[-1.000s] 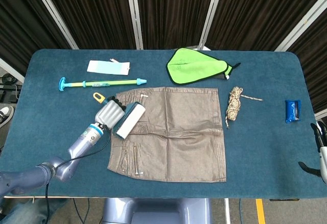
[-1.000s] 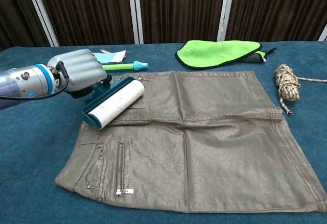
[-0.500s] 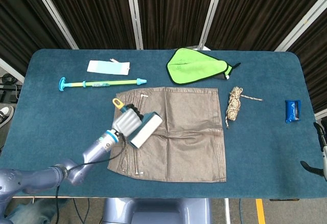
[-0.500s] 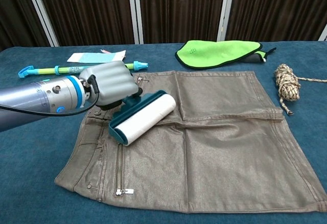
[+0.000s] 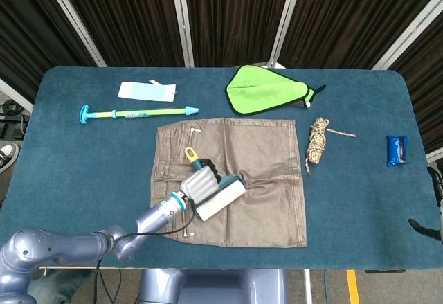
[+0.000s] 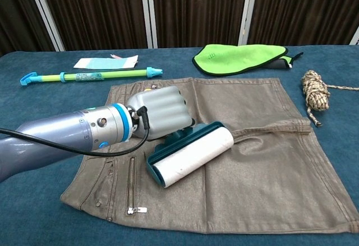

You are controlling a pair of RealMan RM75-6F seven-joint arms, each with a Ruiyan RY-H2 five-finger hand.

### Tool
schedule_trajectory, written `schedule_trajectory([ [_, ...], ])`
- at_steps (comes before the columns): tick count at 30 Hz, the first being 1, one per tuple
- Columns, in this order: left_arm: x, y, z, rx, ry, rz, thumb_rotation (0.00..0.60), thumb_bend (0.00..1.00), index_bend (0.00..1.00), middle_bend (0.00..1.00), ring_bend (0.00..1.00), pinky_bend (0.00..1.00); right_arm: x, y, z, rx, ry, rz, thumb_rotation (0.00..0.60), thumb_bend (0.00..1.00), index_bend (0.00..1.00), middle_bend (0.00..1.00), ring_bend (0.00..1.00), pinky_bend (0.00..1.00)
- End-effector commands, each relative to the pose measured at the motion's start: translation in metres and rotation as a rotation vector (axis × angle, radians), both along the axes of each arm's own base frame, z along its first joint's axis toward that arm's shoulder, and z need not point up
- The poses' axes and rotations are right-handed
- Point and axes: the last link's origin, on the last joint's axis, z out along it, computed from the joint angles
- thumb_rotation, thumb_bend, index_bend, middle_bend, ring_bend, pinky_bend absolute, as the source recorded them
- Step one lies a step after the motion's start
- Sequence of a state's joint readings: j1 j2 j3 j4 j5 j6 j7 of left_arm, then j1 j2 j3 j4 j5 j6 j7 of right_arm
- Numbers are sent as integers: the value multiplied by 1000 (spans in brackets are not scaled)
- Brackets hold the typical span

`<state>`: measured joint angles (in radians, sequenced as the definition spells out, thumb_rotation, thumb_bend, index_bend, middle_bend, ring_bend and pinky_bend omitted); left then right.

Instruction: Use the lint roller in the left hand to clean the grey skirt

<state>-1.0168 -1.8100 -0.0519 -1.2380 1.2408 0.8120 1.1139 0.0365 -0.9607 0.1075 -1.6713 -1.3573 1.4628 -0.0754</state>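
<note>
The grey skirt (image 5: 263,148) (image 6: 263,162) lies flat in the middle of the blue table. My left hand (image 5: 200,184) (image 6: 160,111) grips the teal handle of the lint roller (image 5: 220,199) (image 6: 192,154), whose white roll rests on the skirt's lower middle, left of centre. A yellow loop on the handle's end (image 5: 190,154) sticks out behind the hand in the head view. The fabric is slightly wrinkled just right of the roll. Only part of my right hand (image 5: 436,203) shows at the right edge of the head view, off the table, and its fingers cannot be made out.
A green-and-blue stick (image 5: 137,113) (image 6: 90,77) and a white card (image 5: 147,91) lie at the back left. A lime green cloth (image 5: 266,89) (image 6: 241,55) lies behind the skirt. A coiled rope (image 5: 318,141) (image 6: 315,92) and a blue packet (image 5: 396,149) lie to the right.
My left hand has swept the lint roller from the skirt's upper left edge rightward and toward the front, across the skirt to its lower middle. The right hand has stayed put.
</note>
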Motion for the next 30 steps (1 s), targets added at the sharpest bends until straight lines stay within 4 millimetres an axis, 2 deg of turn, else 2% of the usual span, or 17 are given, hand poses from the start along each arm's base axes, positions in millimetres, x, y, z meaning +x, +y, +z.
schedule_trajectory([
  [1, 10, -6, -5, -17, -9, -15, 600, 943, 651, 487, 379, 432, 0, 0, 0, 1, 1, 0, 600, 0, 0, 0, 0, 0],
  [9, 28, -19, -16, -44, 11, -73, 600, 941, 650, 486, 380, 432, 0, 0, 0, -3, 2, 0, 600, 0, 0, 0, 0, 0],
  [18, 40, -23, -16, -39, 43, -149, 600, 942, 651, 486, 379, 432, 0, 0, 1, -5, 1, 0, 600, 0, 0, 0, 0, 0],
  [21, 36, -19, -12, -24, 54, -146, 600, 946, 652, 485, 379, 432, -1, 1, 1, -5, 1, 0, 600, 0, 0, 0, 0, 0],
  [30, 6, 2, 8, 39, 105, -92, 600, 942, 653, 484, 378, 432, 0, 1, 0, -2, 4, 3, 600, 0, 0, 0, 0, 0],
])
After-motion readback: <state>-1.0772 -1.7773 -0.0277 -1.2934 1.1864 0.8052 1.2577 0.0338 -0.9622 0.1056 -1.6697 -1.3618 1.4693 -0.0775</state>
